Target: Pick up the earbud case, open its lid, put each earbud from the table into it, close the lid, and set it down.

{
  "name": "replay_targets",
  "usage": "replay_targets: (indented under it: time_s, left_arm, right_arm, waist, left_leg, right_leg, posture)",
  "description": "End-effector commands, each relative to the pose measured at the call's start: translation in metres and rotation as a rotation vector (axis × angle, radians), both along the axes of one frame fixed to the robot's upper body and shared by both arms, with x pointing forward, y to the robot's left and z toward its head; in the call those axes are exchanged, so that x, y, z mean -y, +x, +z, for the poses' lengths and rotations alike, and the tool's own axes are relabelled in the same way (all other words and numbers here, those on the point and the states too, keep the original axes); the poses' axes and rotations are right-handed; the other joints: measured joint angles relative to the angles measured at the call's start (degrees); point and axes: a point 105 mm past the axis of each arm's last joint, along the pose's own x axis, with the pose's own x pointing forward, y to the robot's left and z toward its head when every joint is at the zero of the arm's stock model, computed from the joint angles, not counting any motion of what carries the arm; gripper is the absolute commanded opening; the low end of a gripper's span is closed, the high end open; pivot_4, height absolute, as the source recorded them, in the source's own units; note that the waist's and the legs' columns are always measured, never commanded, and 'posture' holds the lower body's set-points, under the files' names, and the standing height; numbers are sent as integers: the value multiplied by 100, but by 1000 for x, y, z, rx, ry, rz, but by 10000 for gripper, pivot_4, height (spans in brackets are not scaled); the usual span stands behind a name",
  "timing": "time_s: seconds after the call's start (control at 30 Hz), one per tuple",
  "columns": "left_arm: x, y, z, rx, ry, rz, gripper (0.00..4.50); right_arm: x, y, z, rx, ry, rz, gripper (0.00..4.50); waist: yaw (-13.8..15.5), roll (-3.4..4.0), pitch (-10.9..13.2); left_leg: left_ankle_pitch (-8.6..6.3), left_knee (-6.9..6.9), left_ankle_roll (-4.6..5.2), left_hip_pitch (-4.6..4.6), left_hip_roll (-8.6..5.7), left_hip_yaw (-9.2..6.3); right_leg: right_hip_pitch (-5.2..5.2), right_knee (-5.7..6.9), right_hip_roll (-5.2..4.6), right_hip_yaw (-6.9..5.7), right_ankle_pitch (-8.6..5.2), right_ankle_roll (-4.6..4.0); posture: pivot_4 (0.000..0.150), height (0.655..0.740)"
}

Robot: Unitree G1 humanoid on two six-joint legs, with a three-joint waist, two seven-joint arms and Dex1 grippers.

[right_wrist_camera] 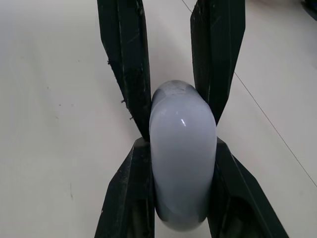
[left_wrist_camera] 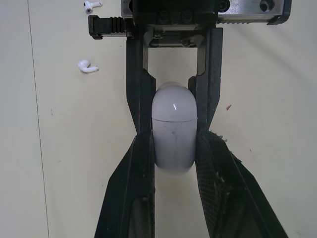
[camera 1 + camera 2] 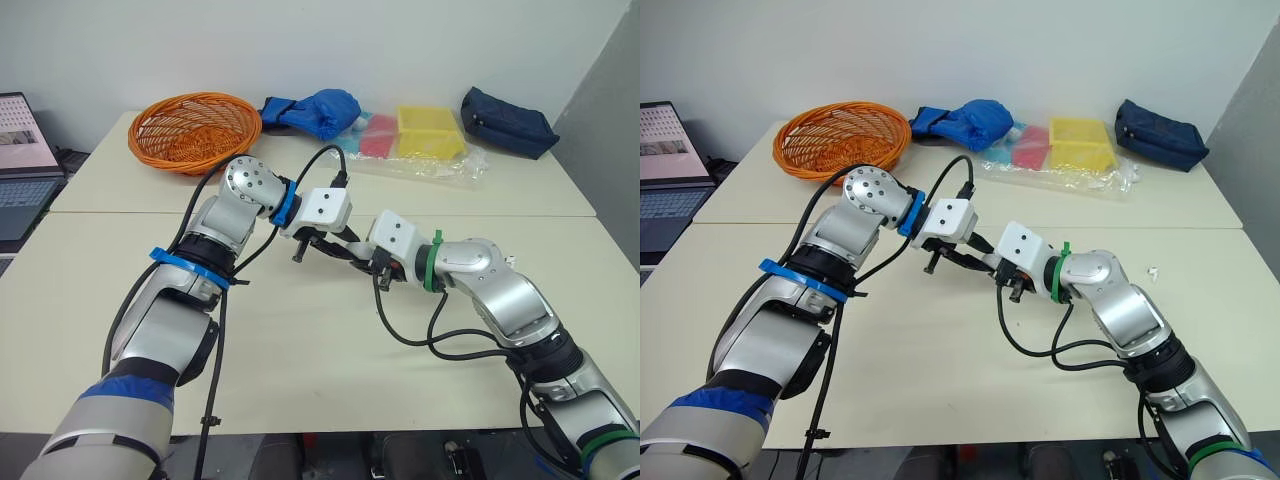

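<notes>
Jointly, left gripper [image 2: 173,141] and right gripper [image 1: 182,146] clamped on closed earbud case [image 2: 172,119]; earbuds [image 2: 87,66] on table [image 2: 74,148]

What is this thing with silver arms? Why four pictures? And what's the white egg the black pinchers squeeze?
It's a robot with two arms. The two wide pictures come from cameras in its head, looking down at a table. The other two come from small cameras on its wrists, looking along each claw's black fingers. The white egg is an earbud case with its lid shut. The left claw and the right claw both pinch it, from opposite ends. One tiny white earbud and a second earbud lie on the table, not yet inside. At the back sit an orange basket and a dark blue pouch.
</notes>
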Motion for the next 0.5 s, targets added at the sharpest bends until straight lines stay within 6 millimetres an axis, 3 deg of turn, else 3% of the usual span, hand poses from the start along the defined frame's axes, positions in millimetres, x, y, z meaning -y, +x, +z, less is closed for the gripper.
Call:
replay_targets:
  time_s: [0.03,0.17,0.47,0.5]
  left_arm:
    - [5,0,9,43,-28,-8,7691]
    - [3,1,8,39,-32,1,7691]
    - [-1,2,6,-59,-153,72,7691]
    - [-1,6,7,-98,-221,113,7691]
  right_arm:
    - [-3,1,21,88,15,22,8425]
    - [0,1,20,90,4,23,8425]
    - [28,-10,31,43,-1,34,39419]
    - [32,-19,36,3,36,66,44364]
  waist:
    - [0,0,0]
    - [0,0,0]
    - [5,0,0]
    - [6,0,0]
  left_leg:
    - [0,0,0,0,0,0]
    - [0,0,0,0,0,0]
    - [0,1,0,-1,0,0]
    - [0,1,0,-1,0,-2]
  right_leg:
    - [0,0,0,0,0,0]
    - [0,1,0,0,0,0]
    - [1,0,-1,0,1,-2]
    - [1,0,-1,-1,1,-2]
  posture:
    - [1500,7400]
    - [1500,7400]
    - [1500,7400]
    - [1500,7400]
